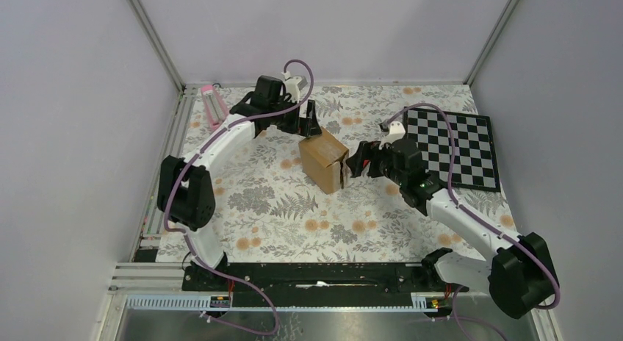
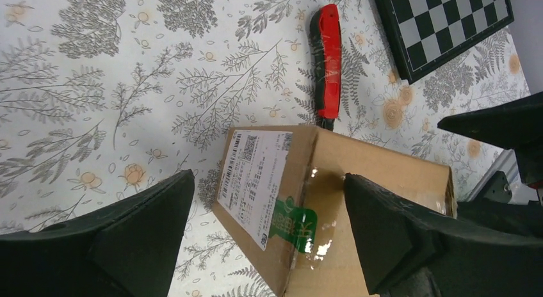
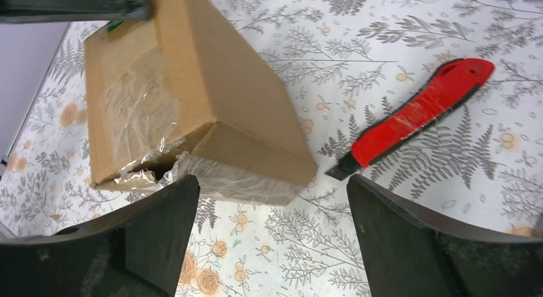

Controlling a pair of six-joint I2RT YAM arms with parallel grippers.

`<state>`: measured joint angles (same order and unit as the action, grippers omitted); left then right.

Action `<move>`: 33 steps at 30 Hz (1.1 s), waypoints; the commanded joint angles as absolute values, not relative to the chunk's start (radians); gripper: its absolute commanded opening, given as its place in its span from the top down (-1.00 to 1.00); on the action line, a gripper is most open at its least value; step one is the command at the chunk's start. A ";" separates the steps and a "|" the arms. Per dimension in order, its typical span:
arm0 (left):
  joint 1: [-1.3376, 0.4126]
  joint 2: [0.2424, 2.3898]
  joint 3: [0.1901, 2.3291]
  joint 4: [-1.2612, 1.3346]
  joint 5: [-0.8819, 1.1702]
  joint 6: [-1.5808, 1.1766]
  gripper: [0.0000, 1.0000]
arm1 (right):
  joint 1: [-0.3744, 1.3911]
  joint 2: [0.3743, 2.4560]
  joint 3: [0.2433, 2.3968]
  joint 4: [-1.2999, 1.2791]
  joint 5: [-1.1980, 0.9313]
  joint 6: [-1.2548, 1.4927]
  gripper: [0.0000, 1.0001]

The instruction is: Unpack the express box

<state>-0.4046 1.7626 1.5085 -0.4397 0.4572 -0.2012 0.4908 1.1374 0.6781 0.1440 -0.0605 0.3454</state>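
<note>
The box (image 1: pixel 323 161) sits midway on the bench (image 1: pixel 272 223), and the print on its white barcoded label (image 2: pixel 253 175) is too small for me to read. My left end effector (image 2: pixel 267 182) and right end effector (image 3: pixel 272 182) both gape wide, holding nothing.

Nothing here can actually be read. Your left wrist view shows a white shipping label (image 2: pixel 253 182) on the side of the express box (image 2: pixel 384 175), with a barcode (image 2: pixel 234 146), a square code (image 2: pixel 249 145) and lines of print too small to read. The pale marks on its green patch (image 2: pixel 291 223) are illegible.
</note>
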 commanded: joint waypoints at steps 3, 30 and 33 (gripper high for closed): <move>-0.362 1.836 1.527 -0.352 0.578 -0.202 -0.81 | 0.547 1.095 0.597 0.377 -0.024 0.302 -0.87; -0.278 2.063 1.612 -0.296 0.667 -0.256 -0.53 | 0.645 1.387 0.842 0.350 0.101 0.182 -0.83; -0.274 2.082 1.620 -0.293 0.667 -0.256 -0.52 | 0.645 1.440 0.894 0.309 0.134 0.189 -0.70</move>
<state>-0.2672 2.0129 1.6260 -0.2058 0.6815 -0.2989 0.6388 1.3937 0.8089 0.3374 0.0711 0.2081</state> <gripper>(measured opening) 0.767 0.892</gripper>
